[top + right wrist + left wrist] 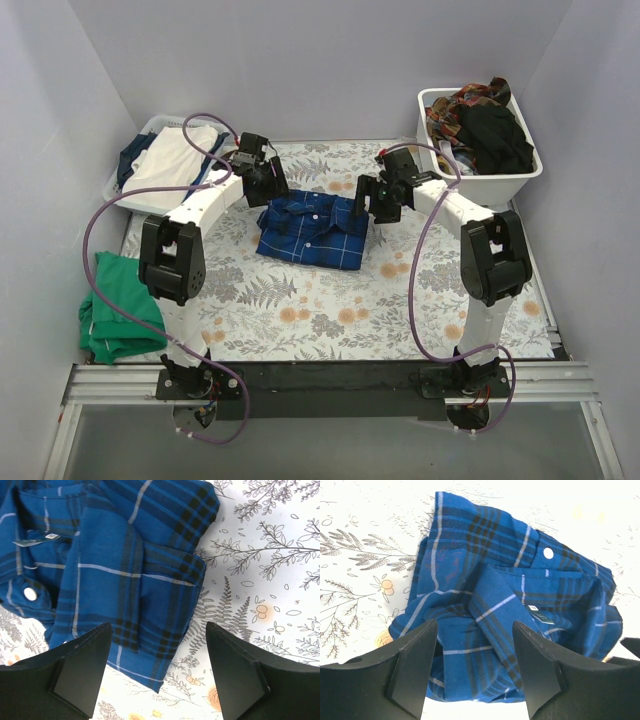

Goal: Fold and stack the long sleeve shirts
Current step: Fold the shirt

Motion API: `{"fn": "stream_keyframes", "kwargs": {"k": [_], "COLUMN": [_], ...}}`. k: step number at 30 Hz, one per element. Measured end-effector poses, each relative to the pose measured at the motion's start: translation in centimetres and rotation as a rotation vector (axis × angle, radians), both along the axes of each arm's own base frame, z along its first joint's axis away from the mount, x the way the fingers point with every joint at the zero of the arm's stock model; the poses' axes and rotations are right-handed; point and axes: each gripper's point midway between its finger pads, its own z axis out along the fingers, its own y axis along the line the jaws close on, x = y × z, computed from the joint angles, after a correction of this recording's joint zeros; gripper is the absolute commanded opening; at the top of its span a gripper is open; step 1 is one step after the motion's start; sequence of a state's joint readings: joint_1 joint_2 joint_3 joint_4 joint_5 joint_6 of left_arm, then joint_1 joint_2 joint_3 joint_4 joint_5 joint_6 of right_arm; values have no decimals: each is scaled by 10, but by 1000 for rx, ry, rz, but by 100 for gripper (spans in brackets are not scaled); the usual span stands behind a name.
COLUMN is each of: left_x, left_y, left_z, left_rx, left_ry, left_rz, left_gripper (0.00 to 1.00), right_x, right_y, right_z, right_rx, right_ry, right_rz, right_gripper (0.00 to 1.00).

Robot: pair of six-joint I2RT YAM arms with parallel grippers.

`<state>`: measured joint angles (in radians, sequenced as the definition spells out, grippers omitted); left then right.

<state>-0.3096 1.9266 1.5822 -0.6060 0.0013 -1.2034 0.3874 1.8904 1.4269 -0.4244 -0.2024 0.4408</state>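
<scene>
While a folded green garment (pixel 118 318) is lying at the table's left edge and a white plastic basket (pixel 155 122) of white and dark clothes is sitting in the back left corner, the left gripper (pixel 475 630) is hovering over the left side of the dark blue plaid long sleeve shirt (pixel 485 580). Its black fingers (pixel 412 670) are standing apart, released, with nothing between them. The shirt is lying folded into a compact rectangle, collar and white button facing up, at the middle of the grey-and-orange floral table cloth (pixel 300 310). The right gripper (pixel 157 630) is hanging over the shirt's right edge, likewise spread and grasping nothing. At the back right, a white rectangular plastic tub (pixel 500 185) is holding a heap of dark and plaid clothes (pixel 490 125).
</scene>
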Motion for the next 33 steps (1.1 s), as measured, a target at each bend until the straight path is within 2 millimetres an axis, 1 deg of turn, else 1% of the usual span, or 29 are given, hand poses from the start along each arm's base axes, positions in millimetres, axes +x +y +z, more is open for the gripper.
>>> {"fn": "stream_keyframes", "kwargs": {"k": [3,6,15,24,26,29,31,33], "left_x": [2,-1,-20,-35,-32,-29,-29,-28], "left_y": [-2,-2,-3,-6,-9,-16,-18,-22], "left_z": [5,3,-13,-16,-15,-20,-24,-27], "left_rx": [1,2,6,-15,-34,-68,-86,-114], "left_ry": [-2,8,131,216,226,242,259,267], "left_rz": [-14,-23,-53,-73,-80,-91,-94,-97], "left_gripper": [61,61,62,63,63,63,61,52], "right_x": [1,1,0,-2,-5,-5,-5,-4], "right_y": [-2,-2,-3,-3,-3,-4,-5,-6], "right_z": [-5,-6,-17,-22,-24,-24,-24,-23], "right_rx": [-11,-15,-24,-22,-23,-20,-14,-6], "right_ry": [8,10,37,62,74,82,85,88], "right_rz": [-7,-10,-18,-29,-29,-32,-35,-38], "right_gripper": [82,81,81,81,82,82,82,82]}}
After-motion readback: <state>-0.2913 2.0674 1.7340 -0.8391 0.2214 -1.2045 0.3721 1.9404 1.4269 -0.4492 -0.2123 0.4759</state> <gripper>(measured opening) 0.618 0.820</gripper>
